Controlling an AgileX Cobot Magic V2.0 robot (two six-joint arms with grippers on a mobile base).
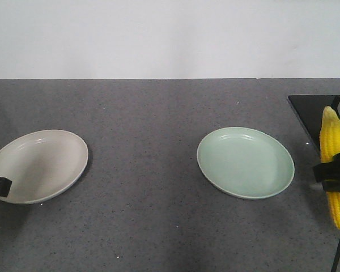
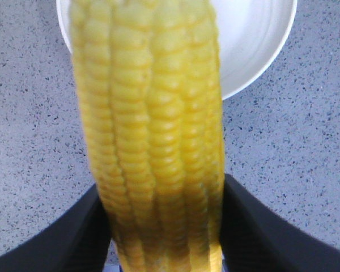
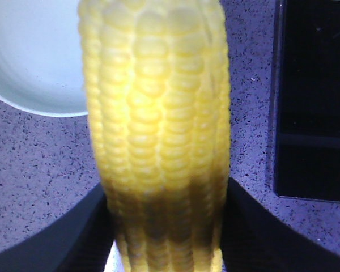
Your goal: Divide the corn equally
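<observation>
I see my left gripper (image 2: 164, 226) clamped on one knobbly corn cob (image 2: 150, 130) near the beige plate (image 1: 39, 164); my right gripper (image 3: 167, 226) pinches another cob (image 3: 158, 124) beside the smooth green plate (image 1: 245, 162).

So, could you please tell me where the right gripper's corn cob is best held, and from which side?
Across its thick lower part, as the right gripper does now: one of its black fingers on each long flank of the corn cob. The rounded sides fit between them there, while the far end narrows.
</observation>
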